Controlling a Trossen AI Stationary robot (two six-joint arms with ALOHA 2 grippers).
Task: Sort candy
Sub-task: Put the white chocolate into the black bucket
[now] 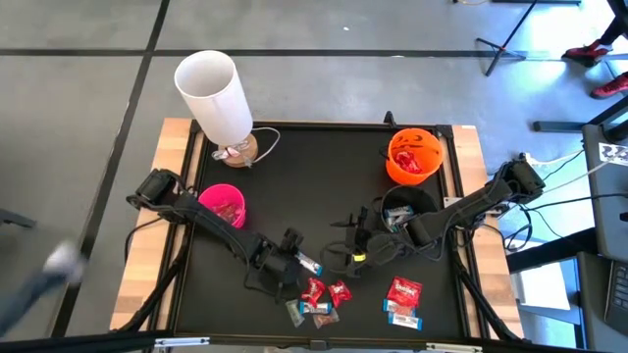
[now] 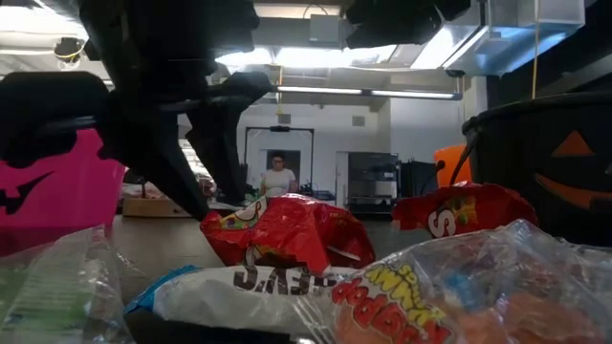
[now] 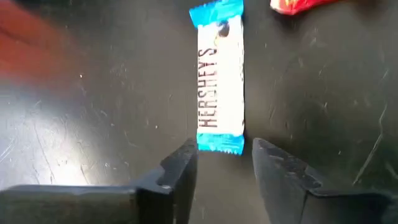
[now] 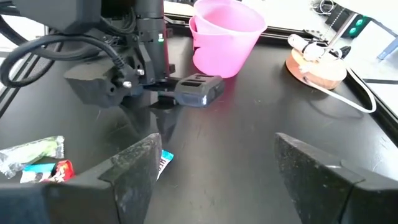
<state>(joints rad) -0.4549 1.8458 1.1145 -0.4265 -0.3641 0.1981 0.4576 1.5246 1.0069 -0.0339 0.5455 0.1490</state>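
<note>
- The black tabletop (image 1: 294,186) stood in a workshop with a grey floor; a white-shaded lamp (image 1: 218,98) sat at its far left, and a person stood deep in the room behind.
- A pink bowl (image 1: 224,205) sat at the left, an orange bowl (image 1: 413,157) at the far right and a black bowl (image 1: 405,208) just nearer than it; each seemed to hold some sweets, so sorting looked partly done.
- The left hand (image 3: 224,171) hung low over the near middle with its fingers parted, grasping nothing; a blue-and-white bar (image 3: 219,78) lay flat on the tabletop just beyond its tips, apparently touching neither finger.
- The right hand (image 4: 214,165) waited beside the black bowl, spread wide and empty, facing the left arm.
- Candy (image 1: 319,299) remained unsorted: a cluster of red and silvery wrappers near the front edge, and a further group (image 1: 403,300) to its right.
- Judging by those piles, a fair share was left to do.
</note>
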